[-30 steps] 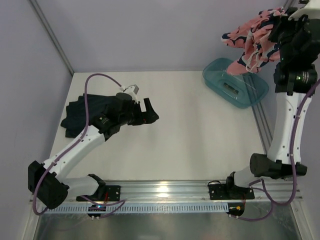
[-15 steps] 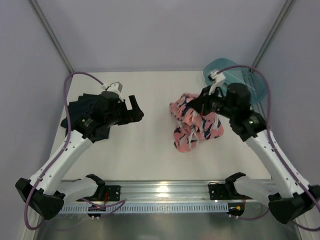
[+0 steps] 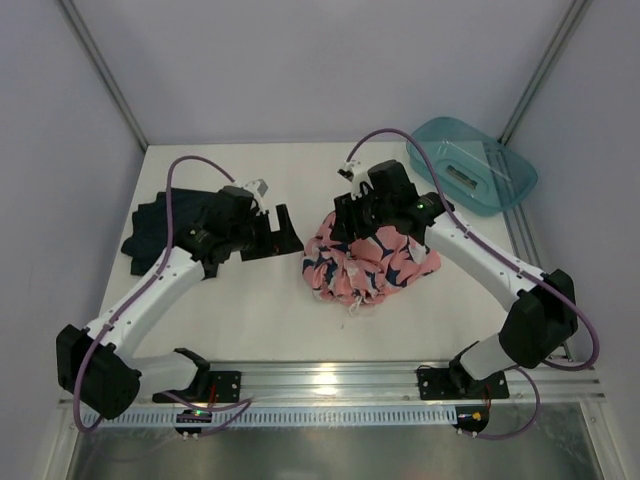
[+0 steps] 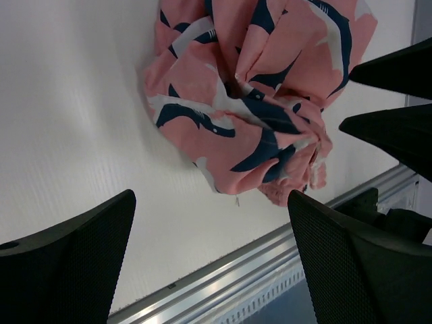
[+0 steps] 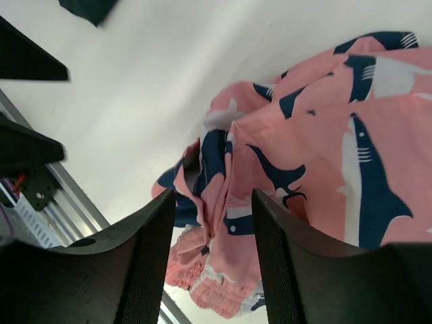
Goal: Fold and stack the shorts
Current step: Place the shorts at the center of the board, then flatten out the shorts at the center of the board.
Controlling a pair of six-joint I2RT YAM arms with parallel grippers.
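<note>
As they lie bunched, the pink shorts (image 3: 370, 268) show navy sharks.

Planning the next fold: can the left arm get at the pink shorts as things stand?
Probably yes. The left gripper is open, with bare table between it and the pink shorts; only the right gripper, low over the heap's back edge, might crowd it.

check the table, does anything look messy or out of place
The pink shorts sit in a crumpled heap mid-table, bunched rather than flat. The dark shorts lie rumpled at the left, partly under the left arm. Only the pink shorts are not folded or stacked.
</note>
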